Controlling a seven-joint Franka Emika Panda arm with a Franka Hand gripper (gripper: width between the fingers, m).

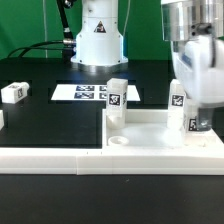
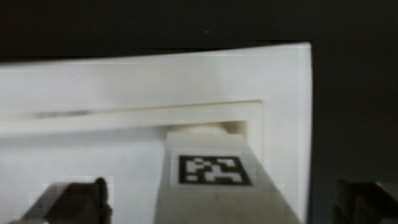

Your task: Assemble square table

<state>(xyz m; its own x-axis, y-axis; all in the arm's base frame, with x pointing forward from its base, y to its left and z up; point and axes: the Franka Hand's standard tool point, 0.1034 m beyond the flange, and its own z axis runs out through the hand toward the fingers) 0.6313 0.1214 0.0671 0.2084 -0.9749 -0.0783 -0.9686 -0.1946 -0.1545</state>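
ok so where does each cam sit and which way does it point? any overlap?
Exterior view: off the arm, low, facing the robot base across the slab; shows the base and the claw.
Wrist view: on the wrist, looking down past the claw at a tagged leg by a corner of the slab's recess; only the fingertips show, apart from the leg.
Shared: slab, that leg, claw.

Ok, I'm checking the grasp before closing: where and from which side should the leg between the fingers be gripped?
Probably take the leg from straight above, across its two plain side faces near its top. It stands upright in a corner of the square tabletop, whose rim crowds its foot, and the open gripper straddles those faces.
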